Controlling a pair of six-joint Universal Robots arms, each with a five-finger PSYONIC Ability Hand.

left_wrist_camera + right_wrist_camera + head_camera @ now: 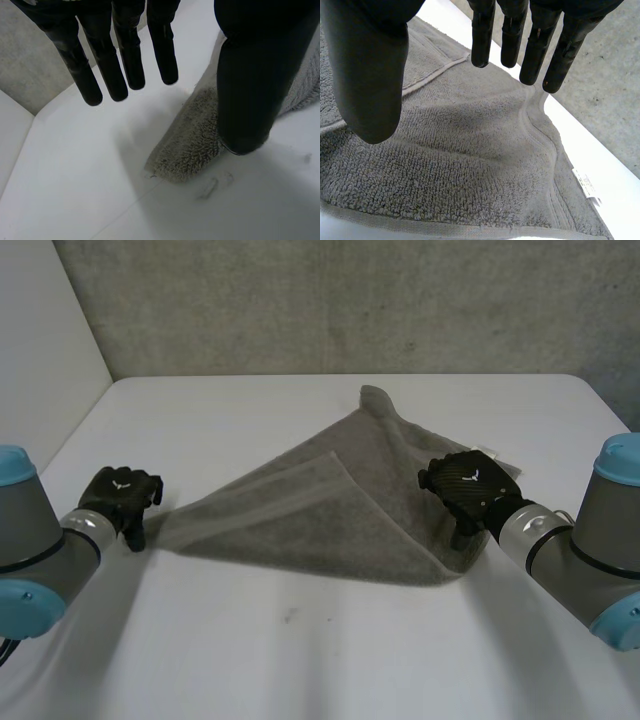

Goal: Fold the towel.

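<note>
Our left robot hand [118, 496] hangs just off the towel's left corner. Its fingers [107, 65] are straight and spread, the thumb [247, 90] stands over the corner's tip, and it grips nothing; we cannot tell whether the thumb touches the cloth. From there the towel [330, 505] stretches rightward across the middle of the tabletop [300, 650], one flap doubled over itself. Its long axis runs roughly from one hand to the other. Our right robot hand [466, 485] hovers over the towel's right corner, fingers straight and thumb held apart, pinching nothing. A white tag [585, 184] lies at the edge beyond its fingertips. We judge each hand nearest its own corner, but the coming grasp calls for a short drop on the left side only.
</note>
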